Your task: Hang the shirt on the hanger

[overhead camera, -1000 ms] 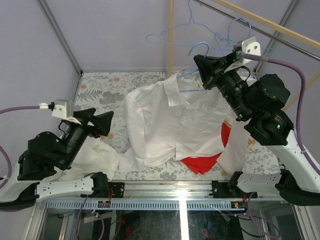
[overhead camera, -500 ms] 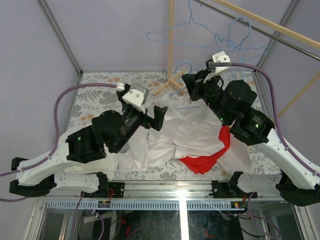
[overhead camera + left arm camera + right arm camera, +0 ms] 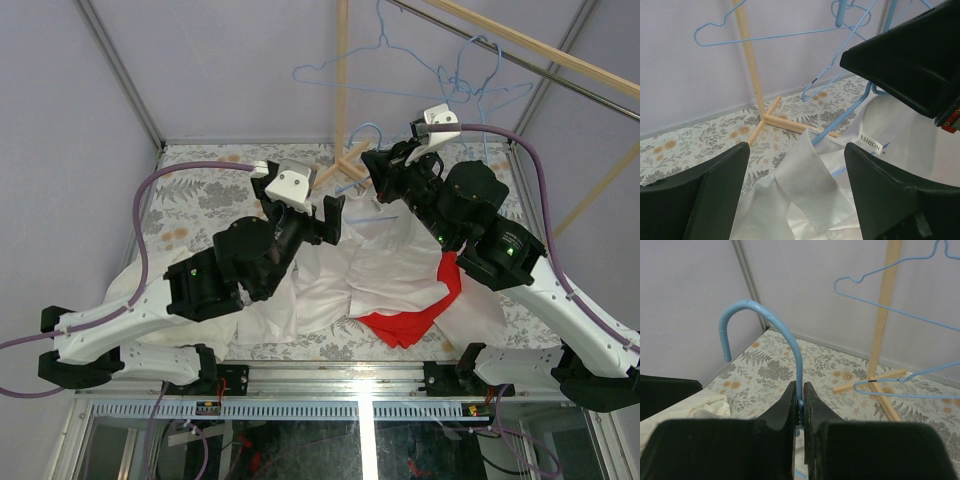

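**Right gripper** (image 3: 799, 390) clamped on the neck of the blue hanger (image 3: 796, 362); **left gripper** (image 3: 796, 150) spread apart, poised over the collar of the shirt (image 3: 395, 270), which hangs from the hanger, the hanger's wire running under its collar. Risks, as I judge them: the thin collar sliding off the wire if I lift; my two grippers, near each other, colliding. Room: foot of the wooden stand (image 3: 747, 50) just beyond the collar; spare hangers (image 3: 790, 36) overhead; bare worktop to my left.
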`<state>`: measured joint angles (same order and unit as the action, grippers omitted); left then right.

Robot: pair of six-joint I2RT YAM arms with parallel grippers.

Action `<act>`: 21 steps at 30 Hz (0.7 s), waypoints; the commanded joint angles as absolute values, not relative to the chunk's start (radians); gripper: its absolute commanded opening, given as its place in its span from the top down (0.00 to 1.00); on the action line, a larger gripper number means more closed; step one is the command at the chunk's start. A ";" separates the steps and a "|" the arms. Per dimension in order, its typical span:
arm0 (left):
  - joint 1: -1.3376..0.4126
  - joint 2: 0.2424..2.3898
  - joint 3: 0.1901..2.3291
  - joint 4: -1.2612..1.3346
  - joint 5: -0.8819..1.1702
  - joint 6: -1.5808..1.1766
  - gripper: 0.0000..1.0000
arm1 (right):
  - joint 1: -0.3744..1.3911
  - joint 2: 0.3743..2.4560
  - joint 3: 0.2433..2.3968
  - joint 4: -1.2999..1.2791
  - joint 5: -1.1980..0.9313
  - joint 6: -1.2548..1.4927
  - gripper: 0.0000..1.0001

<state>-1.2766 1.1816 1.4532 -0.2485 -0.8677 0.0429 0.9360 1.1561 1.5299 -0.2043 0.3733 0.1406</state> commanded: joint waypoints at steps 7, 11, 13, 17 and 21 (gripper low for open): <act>-1.279 1.193 1.423 -0.182 -0.913 0.045 0.43 | 0.937 1.136 1.529 -0.128 0.372 0.152 1.00; -1.279 1.186 1.407 -0.199 -0.920 0.027 0.43 | 0.936 1.134 1.529 -0.126 0.372 0.150 1.00; -1.277 1.183 1.397 -0.204 -0.920 0.020 0.43 | 0.936 1.133 1.529 -0.126 0.373 0.150 1.00; -1.270 1.180 1.385 -0.220 -0.908 0.002 0.47 | 0.937 1.126 1.525 -0.128 0.375 0.146 1.00; -1.267 1.177 1.378 -0.228 -0.902 -0.005 0.58 | 0.936 1.120 1.519 -0.127 0.385 0.140 1.00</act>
<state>-1.2743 1.1973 1.3903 -0.2443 -0.8875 0.0261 0.9360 1.1511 1.5154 -0.2020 0.3737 0.1402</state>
